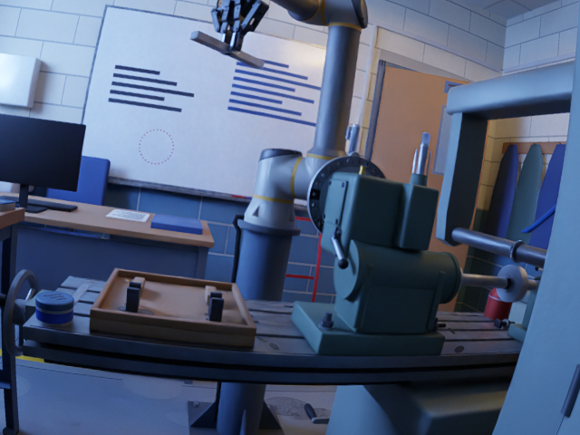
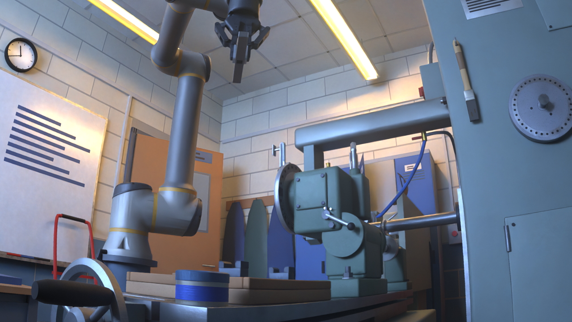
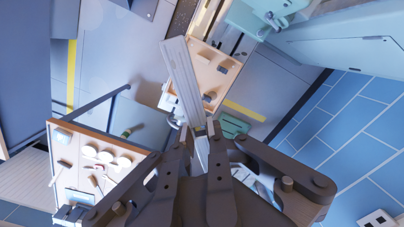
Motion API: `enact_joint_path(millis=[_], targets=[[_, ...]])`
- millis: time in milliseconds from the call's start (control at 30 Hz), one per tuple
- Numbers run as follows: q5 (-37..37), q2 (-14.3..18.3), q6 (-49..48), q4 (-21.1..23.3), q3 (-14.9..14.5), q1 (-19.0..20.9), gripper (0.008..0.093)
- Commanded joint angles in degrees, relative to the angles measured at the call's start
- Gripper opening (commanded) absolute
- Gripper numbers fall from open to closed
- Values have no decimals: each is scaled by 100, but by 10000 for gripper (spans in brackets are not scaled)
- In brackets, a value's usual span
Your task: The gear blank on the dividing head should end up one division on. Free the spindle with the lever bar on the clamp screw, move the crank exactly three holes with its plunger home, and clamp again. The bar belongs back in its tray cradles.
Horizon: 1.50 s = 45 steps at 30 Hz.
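My gripper (image 1: 233, 41) (image 2: 239, 54) (image 3: 197, 130) is high above the mill table, closed on the flat grey lever bar (image 1: 227, 49) (image 2: 238, 66) (image 3: 185, 82), which I hold near its middle. The bar hangs roughly level, high over the wooden tray (image 1: 172, 306) (image 3: 205, 74). The tray's two dark cradles (image 1: 133, 296) (image 1: 216, 305) stand empty. The green dividing head (image 1: 382, 262) (image 2: 334, 222) sits to the right of the tray on the table. Its round index plate (image 1: 328, 187) (image 2: 282, 196) faces the arm. The gear blank (image 1: 513, 282) sits on the spindle at the far right.
Behind the work hang a whiteboard (image 1: 201, 103) and an orange door (image 1: 407, 131). A blue tin (image 1: 55, 307) (image 2: 202, 285) stands at the table's left end by a handwheel (image 2: 86, 288). The mill's overarm (image 2: 372, 124) and column (image 2: 516, 160) rise on the right.
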<state>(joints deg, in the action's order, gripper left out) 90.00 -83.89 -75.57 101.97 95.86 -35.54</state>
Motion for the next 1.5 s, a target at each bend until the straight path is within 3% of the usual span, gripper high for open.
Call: enact_joint_path(millis=[0,600,1067,1467], targets=[[-1,-9,37,5,-10,41,80],[-1,70,1158,-4,-98,1164,80],[0,355,2135,-49,-428,2138,80],[1,578,2629,-95,-698,2630,80]])
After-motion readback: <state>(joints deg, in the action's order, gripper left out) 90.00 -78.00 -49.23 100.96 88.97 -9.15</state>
